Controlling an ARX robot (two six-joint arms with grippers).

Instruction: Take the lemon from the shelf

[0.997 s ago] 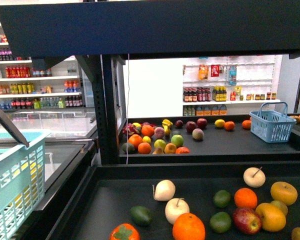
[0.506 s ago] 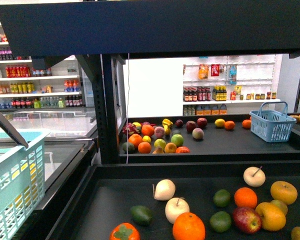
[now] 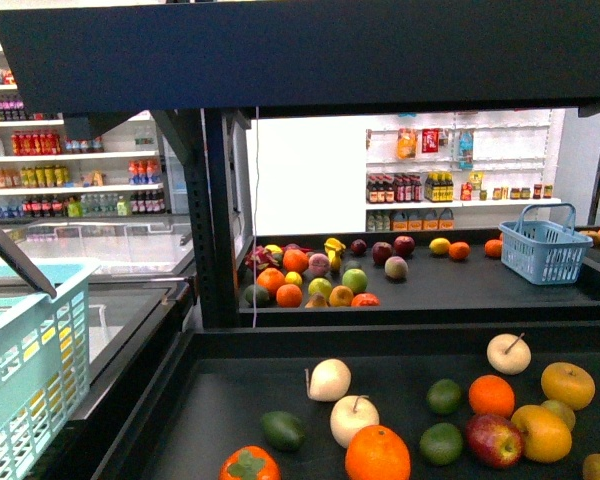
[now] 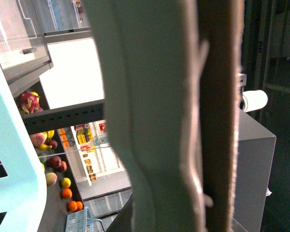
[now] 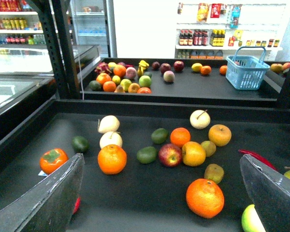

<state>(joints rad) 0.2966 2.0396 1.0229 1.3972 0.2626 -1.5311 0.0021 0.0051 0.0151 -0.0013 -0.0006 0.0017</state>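
A: A shop, by the look of it: white wall shelves of bottles at the back, and close in front the shelf, black, with wide flat tiers and raised lips; what can't you make out?

B: Plenty; the left wrist view is nearly filled by a pale grey-green band and a brown band right against the lens; only a slice of a teal basket and some distant fruit show beside them; whether the left gripper has its jaws spread or pressed together, I cannot tell.

A: And the right one?

B: The right gripper is plain enough; its two dark fingers stand wide apart at either edge of its wrist view, gripping nothing, above the fruit on the near tier.

A: Where is the lemon?

B: Hard to pin down; what I take for the lemon is a small, smooth, rounded yellow fruit on the far tier, just beside an orange and left of a blue basket; it is too small to show rind or pointed ends; more yellow fruit sit in the heap at that tier's left end, too small to name.

A: Anything cut off?

B: The teal basket runs off the front view's left edge, with a dark handle slanting over it; the upper tier's underside blocks the top of that view.
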